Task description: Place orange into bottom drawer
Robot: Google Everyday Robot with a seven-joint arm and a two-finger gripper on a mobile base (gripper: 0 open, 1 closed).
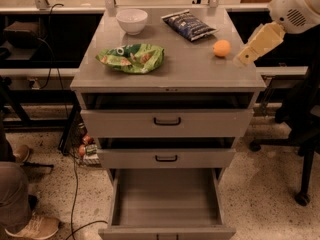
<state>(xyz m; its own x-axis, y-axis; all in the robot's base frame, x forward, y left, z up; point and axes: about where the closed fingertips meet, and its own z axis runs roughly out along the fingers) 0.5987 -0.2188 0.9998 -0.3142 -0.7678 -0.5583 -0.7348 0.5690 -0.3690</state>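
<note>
1. Locate the gripper (245, 57) at the R edge of the cabinet top (195, 71), upper R of the view. It hangs tilted, tip pointing down and L toward the orange (221, 48). Gripper state: cannot tell from this view. It carries nothing visible.

2. Locate the orange. It sits on the cabinet top, R side, just L of the gripper tip and apart from it, no contact. It is near the lower R corner of the dark blue snack bag (189, 24), not touching it.

3. Check the bottom drawer (167, 201). It is pulled out toward you, plain grey interior showing, nothing visible inside.

4. Check the top drawer (166, 121) and mid drawer (166, 158). Each has a black handle and a dark gap above its front panel.

5. Note other items on the top: white bowl (132, 20) at rear L, green snack bag (132, 58) lying flat at front L, well apart from the orange.

6. Note floor items: small cans (86, 149) L of the cabinet; a shoe (35, 228) at lower L.
</note>
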